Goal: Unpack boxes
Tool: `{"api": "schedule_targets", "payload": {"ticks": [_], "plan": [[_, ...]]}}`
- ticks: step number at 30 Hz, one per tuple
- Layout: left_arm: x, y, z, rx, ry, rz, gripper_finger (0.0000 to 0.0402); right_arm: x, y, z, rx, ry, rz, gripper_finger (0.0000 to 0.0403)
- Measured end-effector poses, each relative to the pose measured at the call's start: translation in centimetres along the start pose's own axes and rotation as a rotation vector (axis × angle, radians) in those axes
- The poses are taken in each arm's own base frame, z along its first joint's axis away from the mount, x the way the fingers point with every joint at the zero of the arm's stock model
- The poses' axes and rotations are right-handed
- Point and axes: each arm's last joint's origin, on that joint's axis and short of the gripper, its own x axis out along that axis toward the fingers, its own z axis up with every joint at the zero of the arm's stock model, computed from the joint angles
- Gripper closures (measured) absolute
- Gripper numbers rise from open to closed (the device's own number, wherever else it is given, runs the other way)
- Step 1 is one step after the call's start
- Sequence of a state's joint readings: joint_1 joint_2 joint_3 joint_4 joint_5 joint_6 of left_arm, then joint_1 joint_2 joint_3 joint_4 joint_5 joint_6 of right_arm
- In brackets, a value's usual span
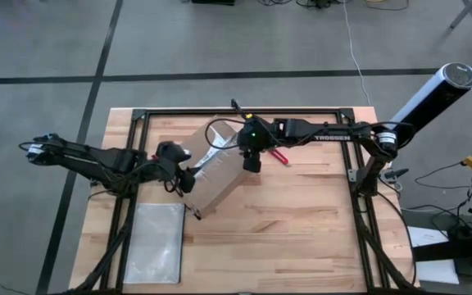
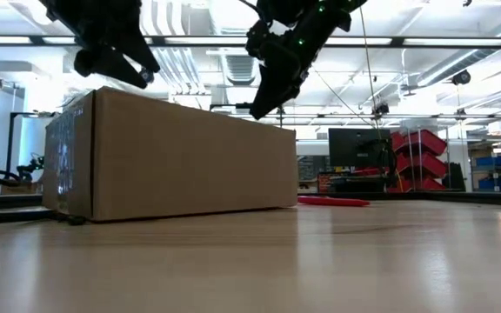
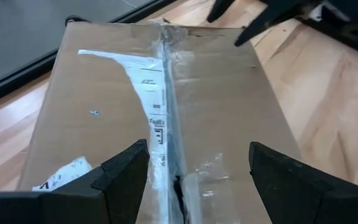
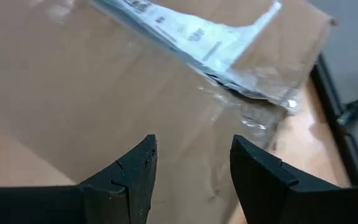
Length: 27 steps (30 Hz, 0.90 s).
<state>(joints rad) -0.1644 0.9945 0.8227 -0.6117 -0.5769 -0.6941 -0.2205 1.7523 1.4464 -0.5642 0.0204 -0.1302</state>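
The brown cardboard box (image 1: pixel 220 168) lies flat on the wooden table, set at a slant, with clear tape along its top seam (image 3: pixel 169 112) and a white label (image 4: pixel 191 34). My left gripper (image 1: pixel 185 179) hovers open just over the box's near-left end, one finger on each side of the seam in the left wrist view (image 3: pixel 197 174). My right gripper (image 1: pixel 252 161) hangs open over the box's far-right end (image 4: pixel 193 168), pointing down at a slant. In the low view both grippers (image 2: pixel 111 61) (image 2: pixel 263 100) stand clear above the box top (image 2: pixel 181 156).
A red utility knife (image 1: pixel 279 155) lies on the table just right of the box, also seen in the low view (image 2: pixel 333 202). A flat translucent pouch (image 1: pixel 156 242) lies at the near left. A black metal frame (image 1: pixel 244 112) runs around the tabletop.
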Motion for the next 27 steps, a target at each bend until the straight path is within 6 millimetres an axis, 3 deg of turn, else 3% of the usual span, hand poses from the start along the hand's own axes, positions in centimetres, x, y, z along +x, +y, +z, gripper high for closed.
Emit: {"api": "schedule_targets", "payload": {"ticks": [9,19,27], "plan": [[1.6,0.6,0.9,0.005,0.029,-0.009,0.0144,0.8,0.3,-1.8,0.016,-0.024,0.061,0.0242],[2.3,1.3,1.4,0.004,0.044,-0.004,0.0144,-1.9,0.5,-4.7,0.065,-0.310,0.118,0.0258],[4.8,1.7,1.1,0.016,0.133,0.044,0.0144,-0.2,0.5,-6.6,0.115,-0.326,0.111,0.0254]]}}
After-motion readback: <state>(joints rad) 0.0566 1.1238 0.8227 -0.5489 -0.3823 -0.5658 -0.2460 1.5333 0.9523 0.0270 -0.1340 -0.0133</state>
